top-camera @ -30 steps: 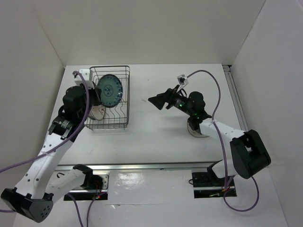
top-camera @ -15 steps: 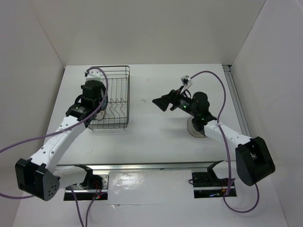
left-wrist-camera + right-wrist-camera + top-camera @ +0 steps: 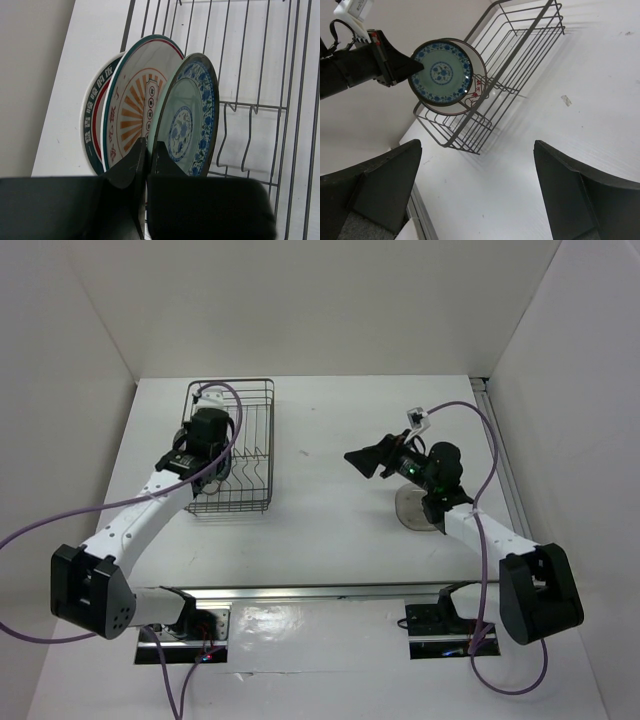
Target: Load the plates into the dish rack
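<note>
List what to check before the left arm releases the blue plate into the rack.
1. Grip: the left gripper has its jaws shut on the rim of the blue patterned plate: ok.
2. Placement: the blue patterned plate stands on edge inside the dish rack, next to the sunburst plate: ok.
3. Seating: its lower edge sits between the prongs: cannot tell, hidden by the jaws.
4. Neighbours: the teal-red rimmed plate stands behind the sunburst plate: ok.
5. Other arm: the right gripper is open and away from the rack: ok.
6. Remaining load: the grey plate is not ok; it lies on the table, outside the rack.
</note>
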